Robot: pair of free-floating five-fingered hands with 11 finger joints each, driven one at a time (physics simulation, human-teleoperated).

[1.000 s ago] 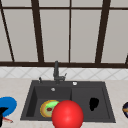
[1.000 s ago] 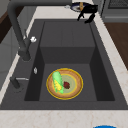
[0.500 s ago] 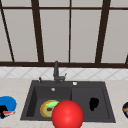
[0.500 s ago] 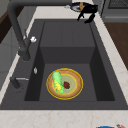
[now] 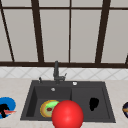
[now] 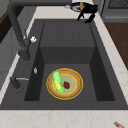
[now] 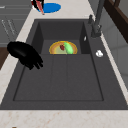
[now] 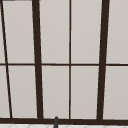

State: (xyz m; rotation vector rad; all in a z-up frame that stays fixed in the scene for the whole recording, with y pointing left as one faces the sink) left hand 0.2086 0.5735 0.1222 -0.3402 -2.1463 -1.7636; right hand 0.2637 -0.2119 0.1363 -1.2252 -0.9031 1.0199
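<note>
Moved: the left hand is shifting the red utensil; the right hand is staying put.
Right hand (image 5: 93,103): hanging over the sink (image 5: 105,100), fingers relaxed downward, empty.
Left hand (image 5: 3,110): pinching a red utensil (image 5: 10,112) above the blue plate (image 5: 7,103).
Around: yellow plate (image 6: 75,86) left of the right hand.
Blocking: red ball (image 5: 67,115) partly hiding the plate.

No text, label, brand, number or sign can be read on anything in these views.
</note>
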